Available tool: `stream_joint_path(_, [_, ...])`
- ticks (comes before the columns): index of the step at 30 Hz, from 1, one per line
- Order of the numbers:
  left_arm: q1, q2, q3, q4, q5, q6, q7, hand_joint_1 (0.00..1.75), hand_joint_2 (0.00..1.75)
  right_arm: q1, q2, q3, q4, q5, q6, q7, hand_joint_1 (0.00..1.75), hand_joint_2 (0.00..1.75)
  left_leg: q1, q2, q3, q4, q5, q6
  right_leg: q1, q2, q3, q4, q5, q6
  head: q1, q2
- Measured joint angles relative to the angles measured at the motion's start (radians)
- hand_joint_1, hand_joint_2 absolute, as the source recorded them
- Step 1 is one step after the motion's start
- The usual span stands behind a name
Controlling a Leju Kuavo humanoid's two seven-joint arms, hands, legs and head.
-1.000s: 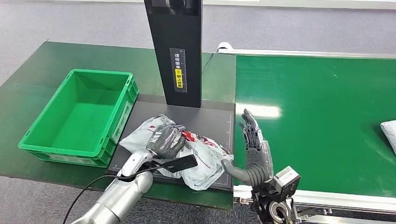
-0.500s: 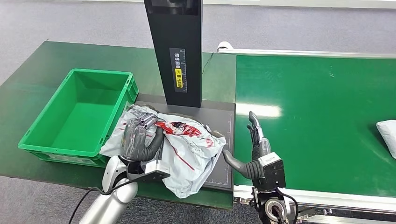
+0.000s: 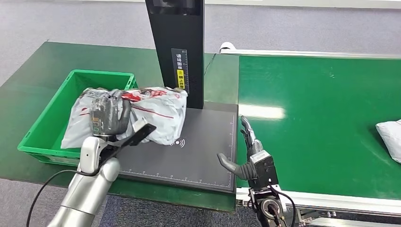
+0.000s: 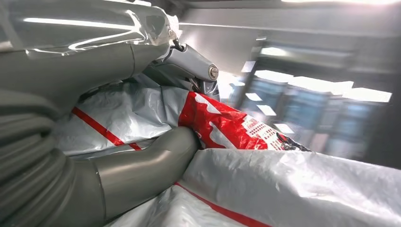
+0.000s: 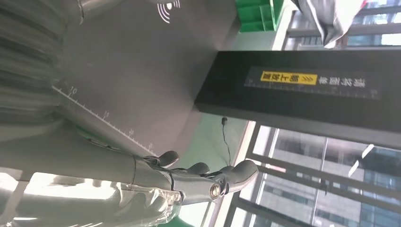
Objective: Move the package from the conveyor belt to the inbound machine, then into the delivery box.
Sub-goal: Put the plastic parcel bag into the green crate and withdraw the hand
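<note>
while the left hand [image 3: 109, 118] gripped the grey and red package [image 3: 142, 113], you could see its fingers and thumb wrapped into the crumpled plastic, and the bag hung clear of the scanner plate [image 3: 198, 151], raised above that plate's left edge. part of the package overlapped the near right corner of the green box [image 3: 52, 127], which sat just left of the scanner plate on the dark green table [image 3: 28, 80]. in the left wrist view the thick grey thumb [image 4: 142, 165] pressed into a fold of the package [image 4: 227, 127], with the silver fingers [image 4: 189, 61] closing over it from the other side.

you had the right hand [image 3: 246, 153] at the right edge of the scanner plate, between the plate and the green conveyor belt [image 3: 321, 118]. its fingers were spread and upright with the thumb held out toward the plate, and it held nothing. the right wrist view showed those fingers [image 5: 203, 177] apart over the plate's ruler marks.

behind the scanner plate rose the black post [image 3: 177, 52] with a yellow label, and the package's right end hung just in front of it. far along the belt from the plate, a second white package [image 3: 390, 137] lay at the picture's edge.
</note>
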Motion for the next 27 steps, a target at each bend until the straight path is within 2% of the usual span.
stream_joint_path(5, [-0.101,0.028,0.107,0.161,-0.023,0.01,0.088,1.75,1.75,-0.005,-0.001,0.013,0.028,0.0,-0.011,-0.002,0.0,1.75,0.0,0.0,0.0,0.0,0.0,0.0,0.0,0.0,0.0,0.0,0.0,0.0,0.0,0.0])
stream_joint_path(10, [-0.174,0.064,0.198,0.282,0.021,0.038,0.108,1.75,1.75,0.005,-0.004,0.014,0.034,-0.001,-0.021,-0.001,0.0,1.75,0.0,0.001,-0.001,0.0,0.0,0.0,0.0,0.001,-0.001,0.0,0.0,0.0,0.0,0.0])
stream_joint_path(14, [-0.206,0.096,0.27,0.351,0.059,0.04,0.124,1.75,1.75,0.014,-0.007,0.014,0.034,0.005,-0.025,0.003,0.0,1.75,0.0,0.001,-0.002,0.0,0.0,0.0,0.0,0.001,-0.002,0.0,0.0,0.0,0.0,0.0])
stream_joint_path(18, [-0.235,0.124,0.328,0.416,0.07,0.001,0.152,1.75,1.75,0.021,-0.01,0.014,0.034,0.01,-0.029,0.006,0.0,1.75,0.0,0.001,-0.002,0.0,0.0,0.0,0.0,0.001,-0.003,0.0,0.0,0.0,0.0,0.0])
stream_joint_path(27, [-0.257,0.145,0.37,0.488,0.068,-0.019,0.163,1.74,1.75,0.023,-0.011,0.014,0.034,0.012,-0.03,0.007,0.0,1.75,0.0,0.001,-0.002,0.0,0.0,0.0,0.0,0.001,-0.003,0.0,0.0,0.0,0.0,0.0])
